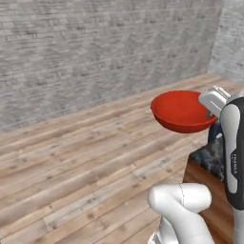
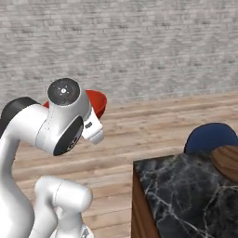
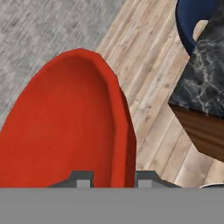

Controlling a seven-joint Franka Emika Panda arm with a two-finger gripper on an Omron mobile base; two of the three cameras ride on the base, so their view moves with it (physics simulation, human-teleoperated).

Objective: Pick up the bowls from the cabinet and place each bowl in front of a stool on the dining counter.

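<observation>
My gripper (image 3: 114,180) is shut on the rim of the glossy red bowl (image 3: 65,127), one finger inside the wall and one outside. From the left base view the red bowl (image 1: 180,110) hangs in the air over the wooden floor, beside the corner of the dining counter (image 1: 209,157), with the gripper (image 1: 208,113) at its right rim. In the right base view the arm covers most of the red bowl (image 2: 98,102). The brown wood-grain bowl (image 2: 228,161) sits on the dining counter (image 2: 176,195) in front of a navy stool (image 2: 211,137). The cabinet is out of view.
A grey brick wall (image 1: 95,47) runs along the back, with plank floor (image 1: 71,162) in front of it. The counter's black marble corner (image 3: 205,83) and a navy stool (image 3: 192,17) lie to the right of the held bowl in the hand view.
</observation>
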